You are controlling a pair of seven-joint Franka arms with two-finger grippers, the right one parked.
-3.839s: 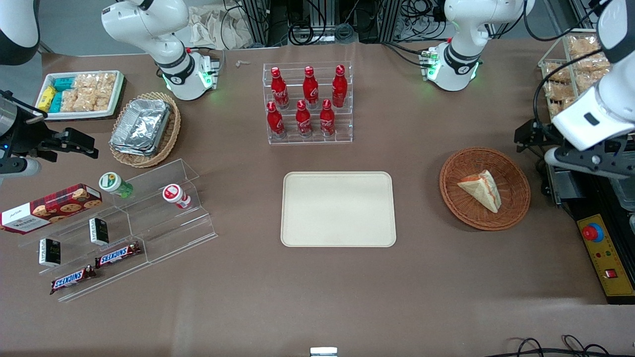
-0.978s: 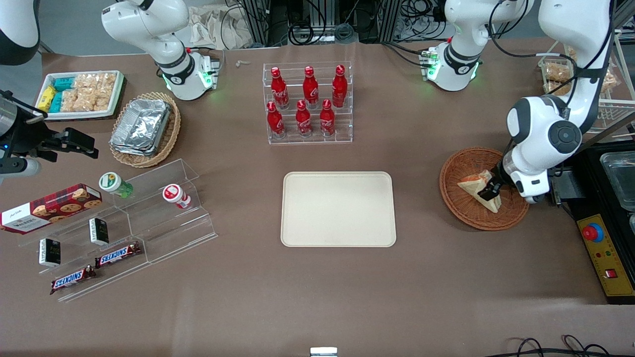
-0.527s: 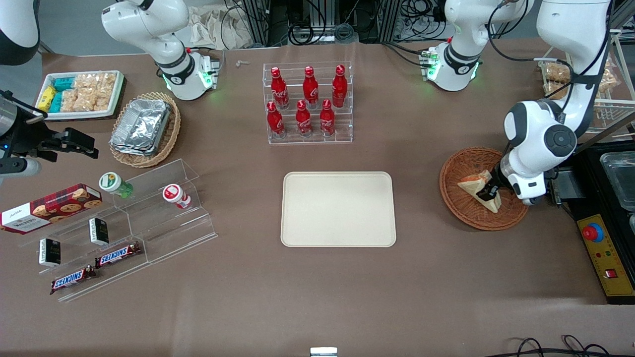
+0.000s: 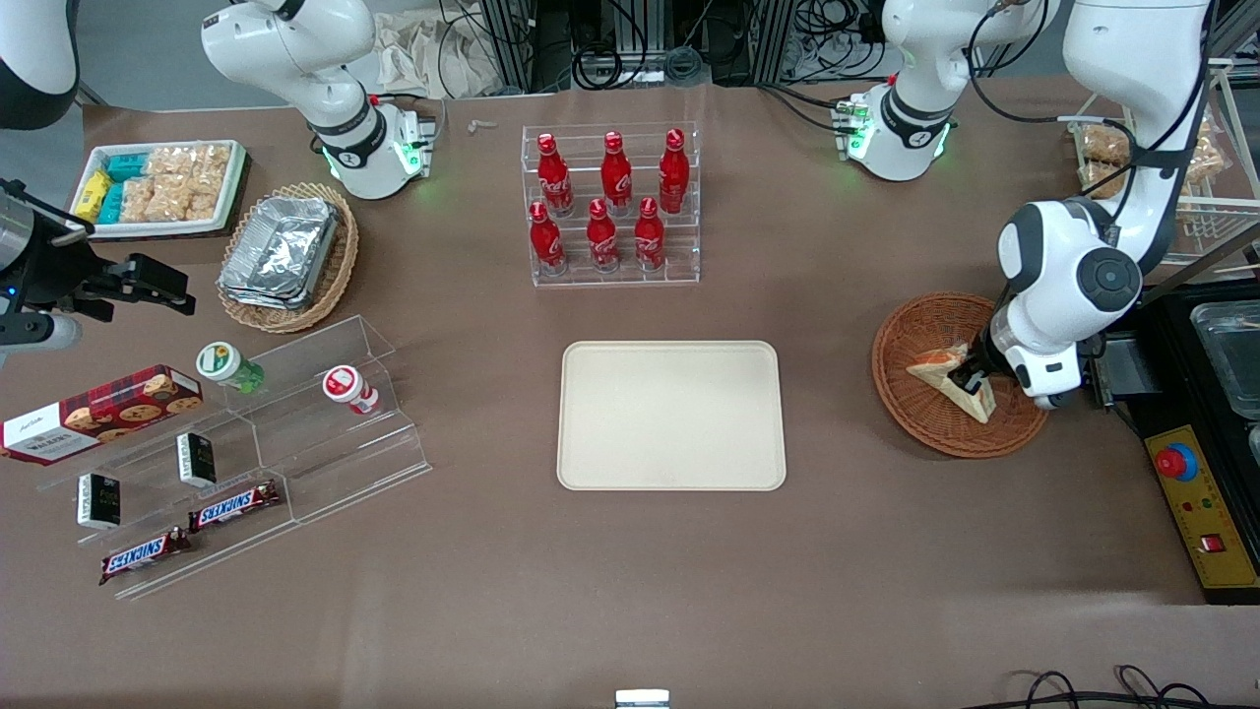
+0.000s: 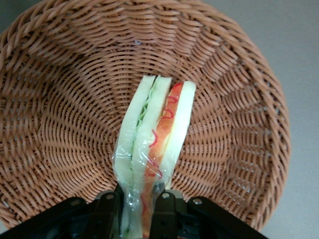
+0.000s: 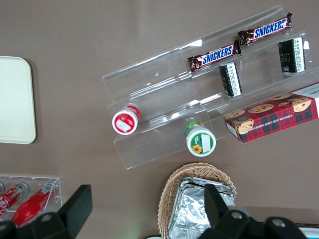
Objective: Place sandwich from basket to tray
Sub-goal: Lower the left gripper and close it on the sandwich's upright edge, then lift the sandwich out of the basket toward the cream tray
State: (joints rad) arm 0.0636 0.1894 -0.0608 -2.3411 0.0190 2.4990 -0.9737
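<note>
Claw (image 5: 135, 201) now clenched on sandwich (image 4: 947, 377), tipped up on edge in basket (image 4: 915, 418), mid-right of frame; ready to lift toward tray (image 4: 671, 415).

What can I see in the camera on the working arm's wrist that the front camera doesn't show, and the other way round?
Only the left wrist view shows the gripper closed on the sandwich, its green and orange-red layers under clear wrap.

Only the front view shows the empty tray, the red bottles and the white arm over the basket.

Both show the sandwich in the basket.
</note>
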